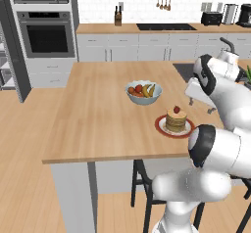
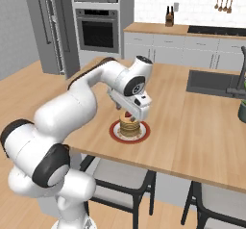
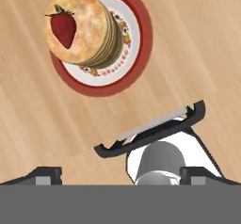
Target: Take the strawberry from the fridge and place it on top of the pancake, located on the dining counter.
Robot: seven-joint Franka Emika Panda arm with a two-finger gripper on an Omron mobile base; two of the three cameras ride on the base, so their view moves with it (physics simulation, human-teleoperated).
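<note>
I see the strawberry [image 3: 63, 28] lying on top of the pancake [image 3: 89, 30], whose red-rimmed plate [image 3: 136, 53] sits on the bench [image 1: 98, 119] near its front edge. My claw [image 3: 120, 176] hangs above the bench beside the plate, jaws spread wide and holding nothing. A fruit bowl [image 1: 143, 92] stands nearer the bench's middle.

strawberry [image 3: 63, 28]: small, red, green top, lies on its side on the pancake
pancake [image 3: 89, 30]: round tan stack on a red-rimmed plate
dining counter [image 1: 98, 114]: light wooden top
</note>
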